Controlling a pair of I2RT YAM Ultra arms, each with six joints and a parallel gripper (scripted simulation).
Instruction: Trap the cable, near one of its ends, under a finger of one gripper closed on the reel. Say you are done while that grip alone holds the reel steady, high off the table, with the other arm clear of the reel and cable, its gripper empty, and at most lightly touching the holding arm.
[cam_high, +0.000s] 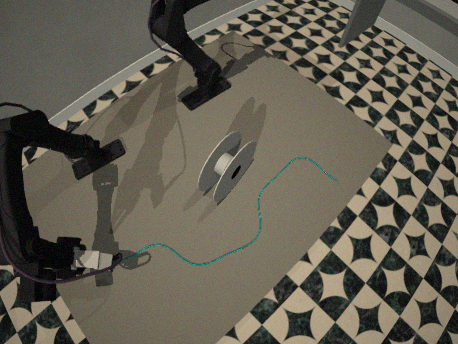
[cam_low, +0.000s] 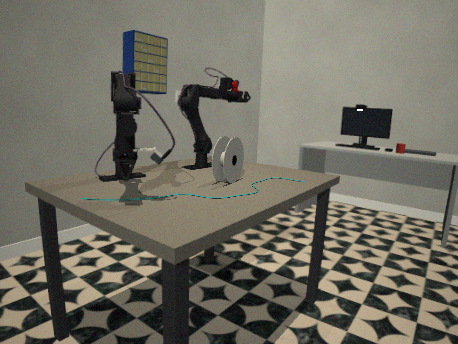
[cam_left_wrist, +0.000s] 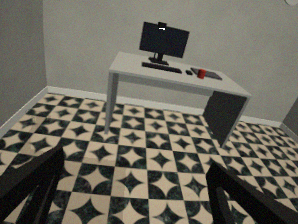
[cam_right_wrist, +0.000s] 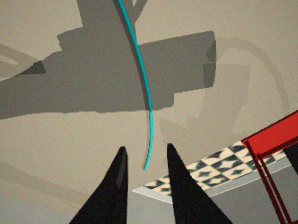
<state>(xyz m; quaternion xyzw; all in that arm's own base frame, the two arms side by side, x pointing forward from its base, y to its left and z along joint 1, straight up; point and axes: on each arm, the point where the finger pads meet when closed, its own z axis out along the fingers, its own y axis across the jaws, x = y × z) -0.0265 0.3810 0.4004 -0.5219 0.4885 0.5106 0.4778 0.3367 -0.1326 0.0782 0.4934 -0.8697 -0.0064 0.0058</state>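
Note:
The white reel (cam_high: 227, 167) (cam_low: 228, 159) stands upright on its rims in the middle of the table (cam_high: 310, 115) (cam_low: 200, 225). The teal cable (cam_high: 260, 210) (cam_low: 220, 196) (cam_right_wrist: 136, 50) lies loose on the table in a wavy line, apart from the reel. My right gripper (cam_high: 119, 259) (cam_low: 162, 156) (cam_right_wrist: 146, 149) hangs above the cable's near-left end, its fingers a little apart and empty. In the right wrist view the cable's tip shows between them, lower down. My left gripper (cam_low: 246, 96) (cam_left_wrist: 140, 162) is wide open and empty, raised high behind the reel, pointing out into the room.
Both arm bases stand at the back of the table. A desk (cam_low: 375, 150) (cam_left_wrist: 166, 76) with a monitor stands across the room. A red piece of furniture stands near the wall, away from the table. A blue bin rack (cam_low: 146, 62) hangs on the wall.

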